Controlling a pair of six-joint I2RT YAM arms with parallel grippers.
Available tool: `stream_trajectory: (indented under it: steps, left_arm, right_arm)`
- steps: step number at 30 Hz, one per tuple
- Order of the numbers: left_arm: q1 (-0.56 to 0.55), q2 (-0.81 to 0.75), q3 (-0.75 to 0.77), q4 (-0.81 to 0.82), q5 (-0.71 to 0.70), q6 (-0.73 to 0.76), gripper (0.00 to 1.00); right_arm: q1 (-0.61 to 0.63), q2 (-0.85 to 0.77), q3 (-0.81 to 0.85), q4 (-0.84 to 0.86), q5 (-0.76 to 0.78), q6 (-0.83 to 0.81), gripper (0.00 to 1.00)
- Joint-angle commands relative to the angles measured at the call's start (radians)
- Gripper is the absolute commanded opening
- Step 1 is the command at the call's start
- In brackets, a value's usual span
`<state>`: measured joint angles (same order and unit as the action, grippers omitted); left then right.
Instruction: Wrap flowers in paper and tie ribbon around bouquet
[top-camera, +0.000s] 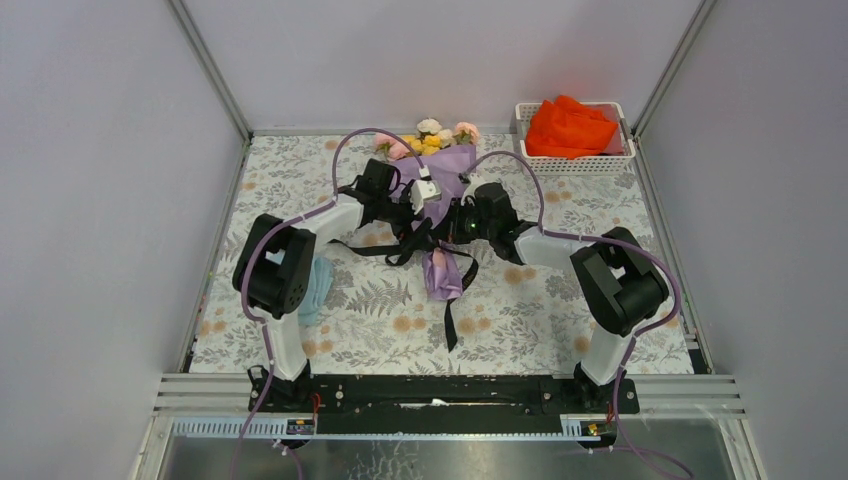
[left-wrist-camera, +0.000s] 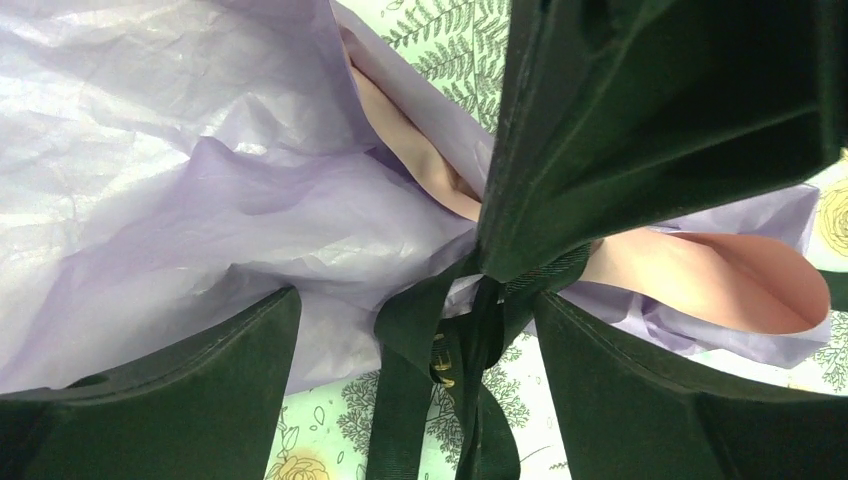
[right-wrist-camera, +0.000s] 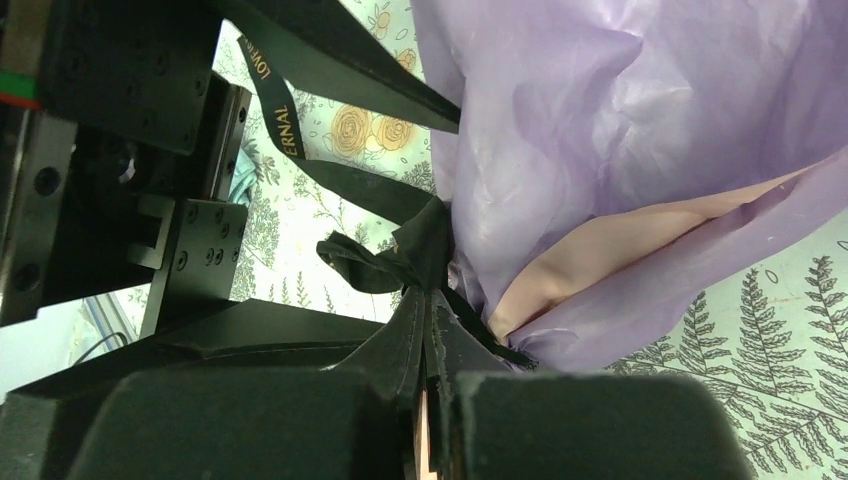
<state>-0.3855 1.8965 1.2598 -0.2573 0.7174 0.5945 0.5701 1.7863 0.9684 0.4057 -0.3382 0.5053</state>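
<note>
The bouquet lies in the middle of the table, with the flowers (top-camera: 430, 135) at its far end. The lilac paper (top-camera: 449, 168) is gathered to a waist, and its pink inside (left-wrist-camera: 720, 275) shows below that. The black ribbon (left-wrist-camera: 450, 370) is tied round the waist and its ends (top-camera: 452, 320) trail over the table. My left gripper (left-wrist-camera: 415, 300) stands open astride the hanging ribbon without touching it. My right gripper (right-wrist-camera: 425, 300) is shut on the ribbon at the knot (right-wrist-camera: 415, 255). Both grippers meet over the waist, left gripper (top-camera: 430, 212) beside right gripper (top-camera: 447, 230).
A white basket (top-camera: 575, 165) holding an orange cloth (top-camera: 568, 125) stands at the back right. A light blue cloth (top-camera: 318, 285) lies under my left arm. Grey walls enclose the floral table cover (top-camera: 540, 320) on three sides.
</note>
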Motion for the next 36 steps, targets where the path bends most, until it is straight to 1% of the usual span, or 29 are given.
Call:
stream_trajectory:
  steps: [1, 3, 5, 8, 12, 16, 18, 22, 26, 28, 33, 36]
  left_arm:
    - [-0.012, 0.007, -0.005, 0.059, 0.063, -0.020, 0.89]
    - [-0.021, 0.012, -0.007, 0.063, 0.054, -0.028, 0.83]
    - [-0.024, 0.017, -0.011, 0.078, 0.056, -0.053, 0.79]
    - [-0.029, 0.022, -0.015, 0.081, 0.067, -0.065, 0.79]
    - [-0.044, 0.027, -0.029, 0.093, 0.061, -0.072, 0.81]
    - [-0.057, 0.034, -0.035, 0.119, 0.041, -0.100, 0.77]
    - [-0.059, 0.036, -0.036, 0.121, 0.046, -0.105, 0.70]
    - [-0.059, 0.034, -0.041, 0.128, 0.029, -0.116, 0.38]
    - [-0.059, 0.023, -0.042, 0.137, -0.006, -0.126, 0.11]
    - [-0.059, 0.014, -0.048, 0.162, -0.042, -0.139, 0.00]
    - [-0.060, -0.004, -0.071, 0.250, -0.169, -0.189, 0.00]
    - [-0.061, -0.009, -0.092, 0.296, -0.210, -0.200, 0.00]
  right_arm:
    - [-0.010, -0.046, 0.004, 0.069, -0.008, 0.025, 0.00]
    - [-0.010, -0.047, 0.004, 0.071, -0.007, 0.028, 0.00]
    - [-0.010, -0.050, 0.001, 0.074, -0.007, 0.031, 0.00]
    - [-0.012, -0.054, -0.003, 0.076, 0.001, 0.034, 0.00]
    - [-0.012, -0.051, 0.001, 0.076, 0.001, 0.038, 0.00]
    - [-0.015, -0.047, 0.000, 0.078, 0.005, 0.046, 0.00]
    - [-0.019, -0.049, -0.004, 0.077, 0.009, 0.053, 0.00]
    - [-0.030, -0.060, -0.018, 0.072, 0.015, 0.051, 0.00]
    - [-0.044, -0.074, -0.026, 0.045, 0.012, 0.034, 0.00]
    - [-0.048, -0.083, -0.028, 0.025, 0.008, 0.011, 0.00]
    - [-0.056, -0.087, -0.011, -0.043, -0.070, -0.047, 0.00]
    - [-0.056, -0.066, 0.024, -0.101, -0.197, -0.094, 0.00]
